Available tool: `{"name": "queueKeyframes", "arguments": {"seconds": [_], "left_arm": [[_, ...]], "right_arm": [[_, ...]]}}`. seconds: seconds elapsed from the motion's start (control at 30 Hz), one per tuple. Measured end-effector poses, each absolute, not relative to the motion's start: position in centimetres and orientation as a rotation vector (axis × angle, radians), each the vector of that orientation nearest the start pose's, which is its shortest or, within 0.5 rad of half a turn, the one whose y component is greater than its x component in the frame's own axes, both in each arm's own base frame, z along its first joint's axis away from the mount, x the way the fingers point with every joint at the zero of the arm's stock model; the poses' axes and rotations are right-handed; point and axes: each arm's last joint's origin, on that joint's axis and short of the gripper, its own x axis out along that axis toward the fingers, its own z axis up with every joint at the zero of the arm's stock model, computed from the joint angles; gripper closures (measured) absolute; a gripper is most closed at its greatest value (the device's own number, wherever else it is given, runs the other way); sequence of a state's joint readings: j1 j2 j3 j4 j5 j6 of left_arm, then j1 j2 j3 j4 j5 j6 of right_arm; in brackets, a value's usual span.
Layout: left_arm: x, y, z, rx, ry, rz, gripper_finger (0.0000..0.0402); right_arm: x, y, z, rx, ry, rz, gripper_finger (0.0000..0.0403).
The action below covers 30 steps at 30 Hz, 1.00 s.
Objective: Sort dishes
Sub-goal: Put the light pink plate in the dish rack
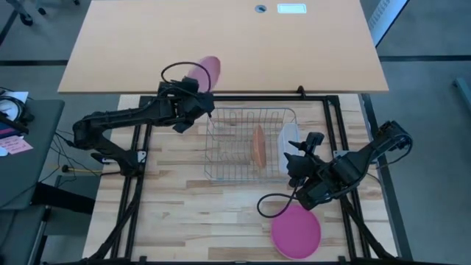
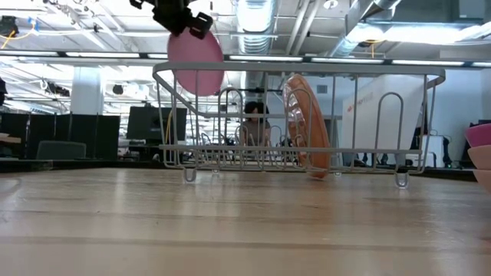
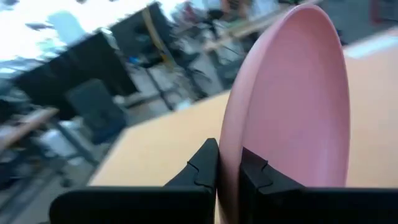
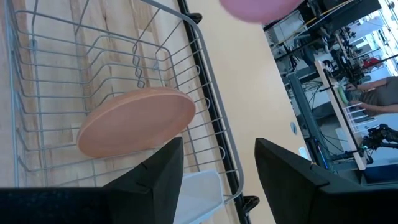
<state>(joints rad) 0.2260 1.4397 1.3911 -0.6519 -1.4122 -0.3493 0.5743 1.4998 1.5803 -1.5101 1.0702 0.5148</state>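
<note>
We see one salmon plate (image 1: 258, 146) racked mid-frame, left gripper (image 1: 200, 94) clamped on pink plate (image 1: 208, 72) upper-left, magenta plate (image 1: 296, 230) lower-right, right gripper (image 1: 300, 151) apart.

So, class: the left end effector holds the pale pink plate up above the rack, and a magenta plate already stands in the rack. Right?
One mistake: the plate standing in the rack is salmon-orange, as the high view shows. The left end effector does hold the pale pink plate.
</note>
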Motion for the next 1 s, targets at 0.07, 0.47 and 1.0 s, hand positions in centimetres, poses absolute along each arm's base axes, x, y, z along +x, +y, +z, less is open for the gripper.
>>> {"name": "queueKeyframes", "arguments": {"seconds": [0.07,0.47,1.0], "left_arm": [[27.8,9.3,36.8,0.143,0.397,1.535,0.0389],[30.0,8.9,37.6,0.036,0.42,0.912,0.0389],[26.9,6.9,42.0,-0.371,0.161,0.437,0.0389]], "right_arm": [[22.5,11.6,36.6,-0.59,0.815,-0.621,0.0201],[22.5,11.6,36.6,-0.59,0.815,-0.621,0.0201],[22.4,11.7,36.5,-0.593,0.817,-0.611,0.0201]]}}
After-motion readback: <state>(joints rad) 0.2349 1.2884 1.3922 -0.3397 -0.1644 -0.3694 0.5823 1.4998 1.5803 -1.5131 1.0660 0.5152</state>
